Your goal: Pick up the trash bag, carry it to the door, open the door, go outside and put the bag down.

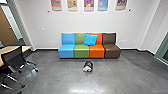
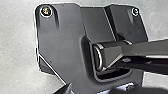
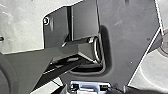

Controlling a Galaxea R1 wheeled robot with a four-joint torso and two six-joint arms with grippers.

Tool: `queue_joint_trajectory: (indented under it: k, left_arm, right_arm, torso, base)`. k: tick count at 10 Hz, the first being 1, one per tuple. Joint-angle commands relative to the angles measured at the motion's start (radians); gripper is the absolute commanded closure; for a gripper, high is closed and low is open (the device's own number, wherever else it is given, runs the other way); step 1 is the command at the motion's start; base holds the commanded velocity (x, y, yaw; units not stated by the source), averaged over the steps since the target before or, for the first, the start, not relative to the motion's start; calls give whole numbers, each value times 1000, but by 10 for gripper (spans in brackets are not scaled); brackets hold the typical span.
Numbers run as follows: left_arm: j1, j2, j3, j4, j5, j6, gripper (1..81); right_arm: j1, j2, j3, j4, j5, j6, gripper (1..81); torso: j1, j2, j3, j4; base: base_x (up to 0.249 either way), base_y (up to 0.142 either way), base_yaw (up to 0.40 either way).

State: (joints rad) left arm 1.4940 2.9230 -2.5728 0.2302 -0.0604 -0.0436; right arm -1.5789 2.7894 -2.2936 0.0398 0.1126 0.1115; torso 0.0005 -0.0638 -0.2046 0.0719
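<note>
Trash bag (image 1: pixel 88 67) lies on the floor (image 1: pixel 50 72), on the near side of the coloured seats (image 1: pixel 81 51). Overshooting the approach could shove it against them (it is probably light); a shallow grasp might slip. How wide either gripper stands, one cannot tell.

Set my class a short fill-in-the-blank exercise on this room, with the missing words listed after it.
The pillow leans against the green backrest and the ____ one. The brown seat and the ____ seat form the sofa's two ends. The trash bag lies ____ the sofa.

Missing words: orange; blue; in front of.
</note>
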Motion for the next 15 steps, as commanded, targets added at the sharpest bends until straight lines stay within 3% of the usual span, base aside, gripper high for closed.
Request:
queue_joint_trajectory:
  k: [1, 15]
  left_arm:
    - [-28, -7, 6, -5, 50, -1, 10]
    - [-28, -5, 6, -3, 50, -1, 10]
  right_arm:
    - [19, -12, 25, -12, -54, -6, 10]
    - [24, -15, 36, -17, -62, -7, 10]
  torso:
    - [0, 0, 0, 0]
    - [0, 0, 0, 0]
  base:
    - [191, 0, 0]
    - [191, 0, 0]
